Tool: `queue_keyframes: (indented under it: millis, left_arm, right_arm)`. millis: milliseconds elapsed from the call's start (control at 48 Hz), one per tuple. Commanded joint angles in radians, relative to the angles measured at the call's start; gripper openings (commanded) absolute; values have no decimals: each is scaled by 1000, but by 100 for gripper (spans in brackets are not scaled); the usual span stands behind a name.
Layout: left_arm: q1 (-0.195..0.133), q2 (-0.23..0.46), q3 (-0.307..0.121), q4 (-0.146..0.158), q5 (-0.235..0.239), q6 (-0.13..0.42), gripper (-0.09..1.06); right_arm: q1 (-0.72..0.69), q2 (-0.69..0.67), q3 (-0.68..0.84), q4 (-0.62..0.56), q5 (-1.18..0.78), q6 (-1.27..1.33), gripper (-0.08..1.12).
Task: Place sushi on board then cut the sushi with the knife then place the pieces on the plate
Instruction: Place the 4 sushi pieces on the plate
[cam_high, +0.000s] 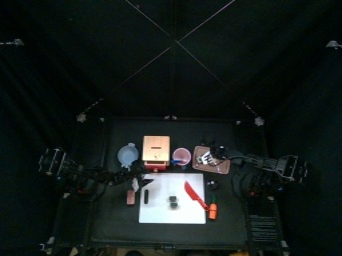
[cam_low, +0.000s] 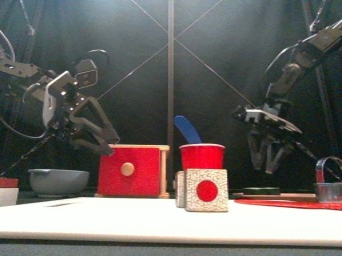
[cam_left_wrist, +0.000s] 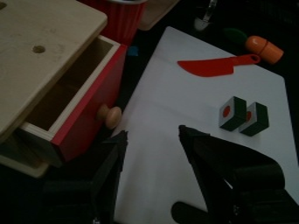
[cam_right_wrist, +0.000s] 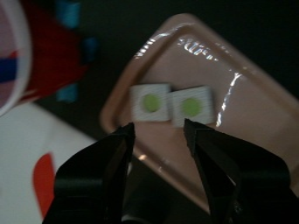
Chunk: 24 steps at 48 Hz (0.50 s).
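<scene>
Sushi roll stood nearest in front view, two blocks touching, on the white cutting board near its front edge. Behind it were the red cup with a blue knife, the wooden box just beside, the bowl far left and the pink plate far right. Left gripper and right gripper hung in the air, fingers spread, touching nothing.

Top view: board lay at the front edge of the surface. Red knife lay on it, orange toy at its right edge, a dark strip left of the roll.

Left wrist view: fingers apart over the board, and the box's drawer stood open beside them.

Right wrist view: fingers apart above the plate, with two sushi pieces side by side inside, close to its rim.
</scene>
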<state>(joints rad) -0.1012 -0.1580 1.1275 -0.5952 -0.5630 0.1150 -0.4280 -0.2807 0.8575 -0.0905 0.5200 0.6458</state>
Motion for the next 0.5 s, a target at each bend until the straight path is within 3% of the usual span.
queue_keyframes:
  millis: [21, 229, 500]
  left_arm:
    - [2, -3, -20, -2, -3, 0, 87]
    - [0, -5, -20, -2, -3, 2, 87]
    - [-3, -3, -21, -2, -3, 0, 87]
  right_arm:
    - [186, -18, -60, 5, -12, -11, 83]
    - [434, 123, -196, -37, 58, -17, 84]
    - [540, 336, -457, -114, 181, -25, 83]
